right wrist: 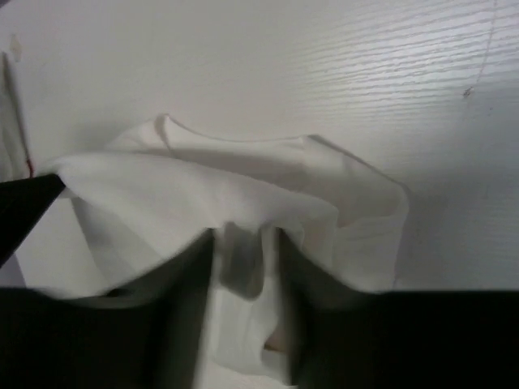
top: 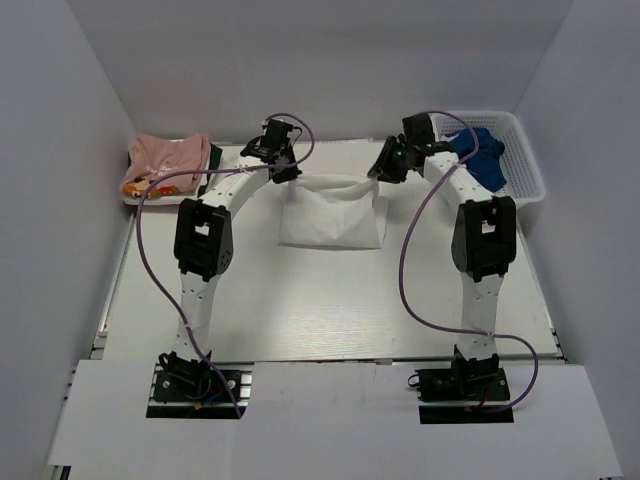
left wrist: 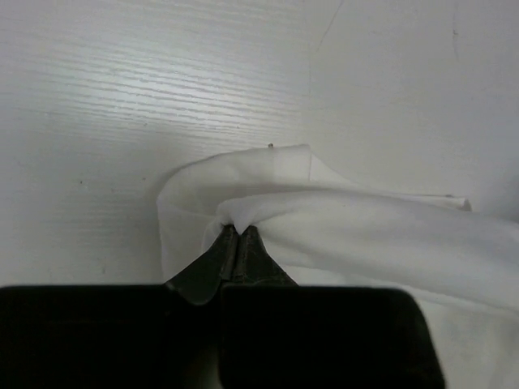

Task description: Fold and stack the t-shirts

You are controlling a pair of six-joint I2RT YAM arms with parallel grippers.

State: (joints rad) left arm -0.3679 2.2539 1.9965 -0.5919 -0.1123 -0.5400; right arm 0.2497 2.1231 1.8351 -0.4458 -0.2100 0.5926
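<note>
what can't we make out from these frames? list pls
- White cloth t-shirt: any print, all views; only plain white folds show.
- Right end effector: right wrist view, fingers apart with cloth between; gripping or released, unclear.
- Pink cloth t-shirt: top view only, too small to judge folding.
- Blue cloth in white plastic basket: top view, partly behind the right arm; what garment, unclear.

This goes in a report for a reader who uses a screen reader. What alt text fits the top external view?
The left arm and right arm reach to the far corners of a folded white t-shirt in the middle. A pink t-shirt lies at far left; a blue cloth lies in a white basket at far right.
</note>
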